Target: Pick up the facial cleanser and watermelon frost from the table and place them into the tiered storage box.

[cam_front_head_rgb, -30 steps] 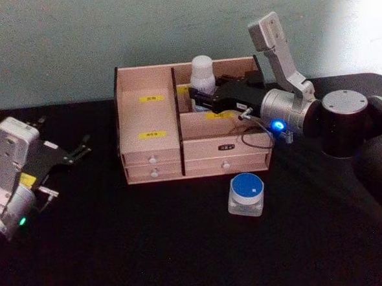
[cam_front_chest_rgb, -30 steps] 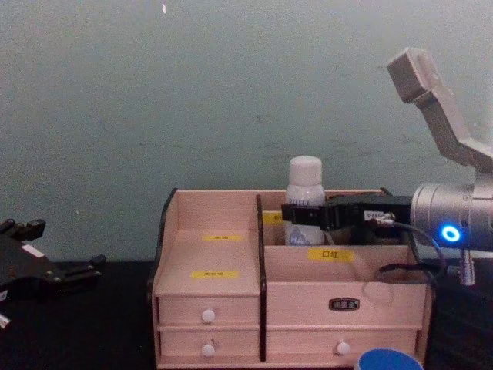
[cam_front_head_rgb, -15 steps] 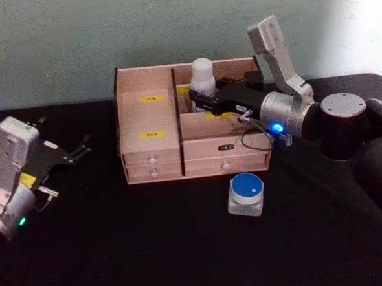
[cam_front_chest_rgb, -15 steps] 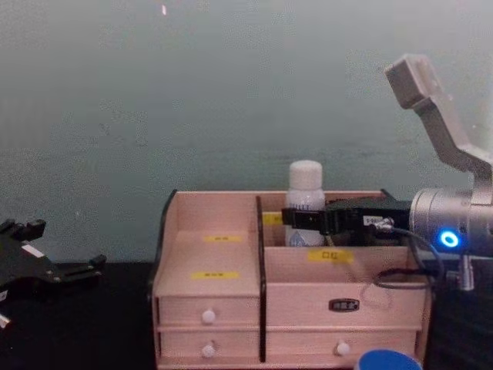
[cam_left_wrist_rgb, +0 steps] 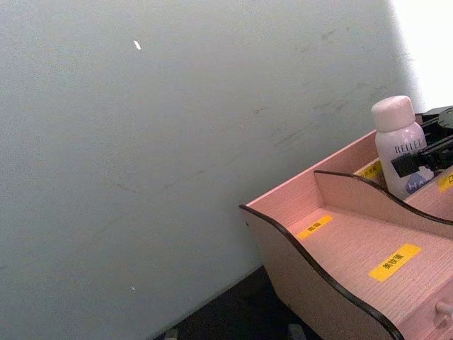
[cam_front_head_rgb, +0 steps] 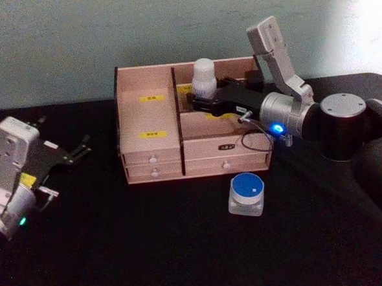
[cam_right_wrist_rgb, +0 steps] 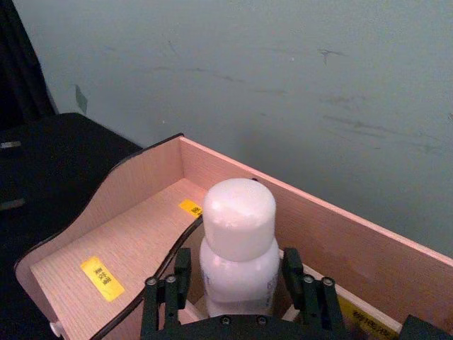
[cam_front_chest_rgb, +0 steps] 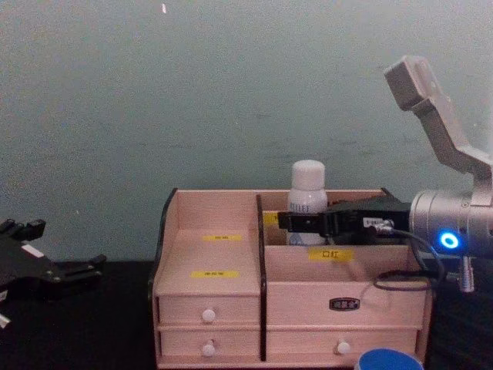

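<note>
The facial cleanser (cam_front_head_rgb: 203,76) stands upright in the back right compartment of the tiered storage box (cam_front_head_rgb: 148,127). My right gripper (cam_front_head_rgb: 200,101) reaches in from the right and is opening around the bottle's body below the white cap. The right wrist view shows the facial cleanser (cam_right_wrist_rgb: 237,223) between two black fingers (cam_right_wrist_rgb: 180,280), inside the tiered storage box (cam_right_wrist_rgb: 120,212). In the chest view the right gripper (cam_front_chest_rgb: 297,223) crosses the facial cleanser (cam_front_chest_rgb: 307,181) inside the tiered storage box (cam_front_chest_rgb: 216,258). The watermelon frost (cam_front_head_rgb: 246,193) sits on the table in front of the box, blue lid up. My left gripper (cam_front_head_rgb: 64,132) rests open at the far left.
The black table has free room in front of and to the left of the box. A pale wall stands close behind it. The box's left stepped compartments (cam_left_wrist_rgb: 340,244) hold nothing. The watermelon frost (cam_front_chest_rgb: 387,360) peeks in at the chest view's lower edge.
My right gripper has carried the facial cleanser slightly lower and farther into the back compartment. The left arm and the watermelon frost have not moved.
</note>
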